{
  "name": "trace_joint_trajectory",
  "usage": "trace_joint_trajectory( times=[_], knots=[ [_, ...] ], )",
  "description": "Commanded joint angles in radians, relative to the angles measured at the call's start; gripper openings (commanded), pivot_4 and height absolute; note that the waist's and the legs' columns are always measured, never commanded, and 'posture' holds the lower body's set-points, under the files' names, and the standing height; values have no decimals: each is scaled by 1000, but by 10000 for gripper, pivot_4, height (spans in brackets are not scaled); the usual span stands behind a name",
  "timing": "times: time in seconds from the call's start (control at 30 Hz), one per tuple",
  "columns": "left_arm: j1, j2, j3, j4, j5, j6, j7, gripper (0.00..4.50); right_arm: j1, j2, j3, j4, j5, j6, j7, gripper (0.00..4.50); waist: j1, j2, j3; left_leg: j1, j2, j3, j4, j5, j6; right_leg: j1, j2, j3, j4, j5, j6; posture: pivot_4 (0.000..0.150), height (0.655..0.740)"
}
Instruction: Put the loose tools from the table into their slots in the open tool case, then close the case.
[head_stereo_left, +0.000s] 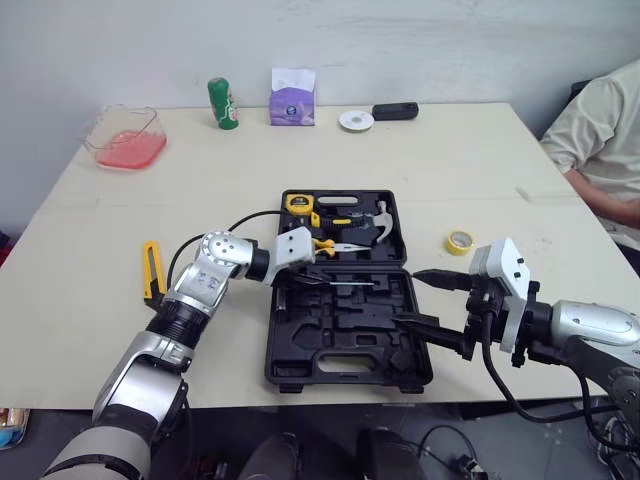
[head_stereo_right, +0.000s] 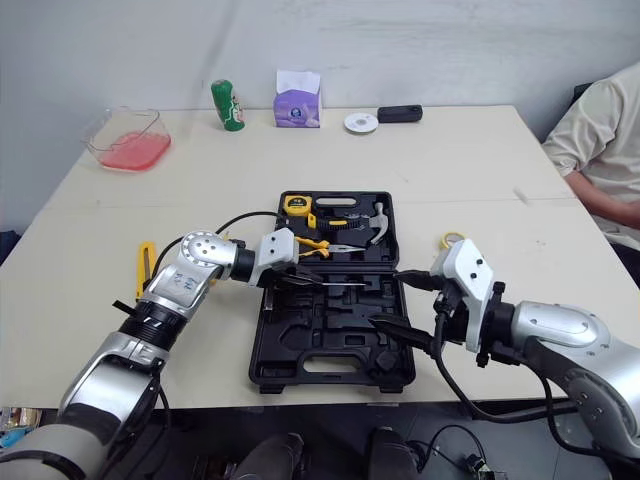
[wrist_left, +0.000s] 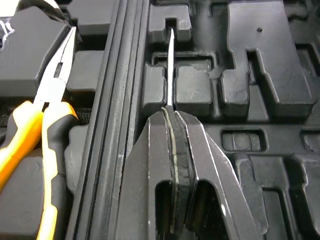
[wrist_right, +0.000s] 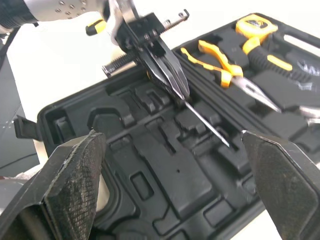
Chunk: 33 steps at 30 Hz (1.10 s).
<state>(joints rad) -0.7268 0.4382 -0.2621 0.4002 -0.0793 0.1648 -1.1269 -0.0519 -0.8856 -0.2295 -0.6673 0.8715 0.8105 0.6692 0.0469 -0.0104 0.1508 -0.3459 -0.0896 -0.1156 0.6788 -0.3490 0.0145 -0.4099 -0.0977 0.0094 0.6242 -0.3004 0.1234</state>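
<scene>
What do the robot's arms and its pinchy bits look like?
The left arm and right arm are shiny silver-grey tubes with black ribbed rings at the joints. Black cables loop outside them. Each wrist carries a white block. The left tool and right tool each have two black pointed fingers; the right tool's have criss-cross pads.

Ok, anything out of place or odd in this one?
Nothing spilled or damaged. A yellow tool lies loose on the table left of the tool case, and the left claw is shut on a thin metal shaft over the case's near half.
</scene>
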Motion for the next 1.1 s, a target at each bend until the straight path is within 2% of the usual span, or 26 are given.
trace_joint_trajectory(
  times=[0.03,0.07,0.13,0.2,0.3,0.4,0.43,0.6,0.77,0.9,1.03,1.1],
  knots=[
    [81,41,151,-154,-151,160,20,116,60,-10,-148,12,-11,-13,-12,45000,-8,0,0,-4,0,0,1,0,0,-4,0,0,1,0,0,1500,7400],
    [112,57,209,-231,-210,214,28,116,86,-9,-194,23,-12,-13,-10,45000,-12,0,1,-8,0,0,2,0,0,-8,0,1,3,0,0,1500,7400],
    [195,108,337,-377,-354,349,32,6815,160,-8,-310,49,-11,-4,6,45000,-20,0,2,-11,0,-1,2,0,-1,-11,0,1,4,0,0,1500,7400],
    [294,176,451,-464,-440,466,51,14049,255,-10,-424,72,-24,-5,51,45000,-21,0,2,-12,1,-1,2,0,-1,-11,0,2,4,0,0,1500,7400],
    [516,282,627,-500,-418,496,120,28218,419,-6,-584,162,-110,-45,125,45000,-23,3,1,-10,0,0,0,0,-1,-11,1,7,1,0,0,1500,7400],
    [633,315,788,-452,-428,519,210,42857,501,6,-659,246,-170,-94,161,45000,-21,2,5,-1,0,5,-12,0,2,-6,1,13,-3,0,0,1500,7400],
    [670,327,865,-398,-425,515,241,44592,518,11,-682,276,-187,-109,166,45000,-19,1,6,3,-1,5,-14,-1,4,-3,1,14,-4,0,0,1500,7400],
    [773,378,1104,-172,-411,461,352,44592,545,21,-743,391,-251,-166,174,45000,-22,0,7,9,3,5,-17,-5,4,1,2,14,-5,-2,-3,1500,7400],
    [767,398,1148,-111,-429,452,386,44592,513,21,-738,430,-276,-185,161,45000,-19,0,7,9,2,6,-17,-4,1,1,1,14,-7,-2,-3,1500,7400],
    [764,383,1062,-213,-431,435,364,44592,431,49,-682,323,-227,-130,85,45000,-22,1,7,9,4,7,-17,-4,0,1,2,15,-6,-2,-3,1500,7400],
    [723,372,969,-424,-525,512,334,44592,400,128,-618,104,-146,-31,-36,45000,-20,1,8,8,7,7,-18,-4,-3,-1,4,16,-6,-2,-3,1500,7400],
    [676,387,898,-546,-588,575,318,44592,365,195,-581,5,-96,37,-163,45000,-19,1,8,7,7,6,-18,-4,-3,-2,4,16,-6,-2,-3,1500,7400]
  ],
)
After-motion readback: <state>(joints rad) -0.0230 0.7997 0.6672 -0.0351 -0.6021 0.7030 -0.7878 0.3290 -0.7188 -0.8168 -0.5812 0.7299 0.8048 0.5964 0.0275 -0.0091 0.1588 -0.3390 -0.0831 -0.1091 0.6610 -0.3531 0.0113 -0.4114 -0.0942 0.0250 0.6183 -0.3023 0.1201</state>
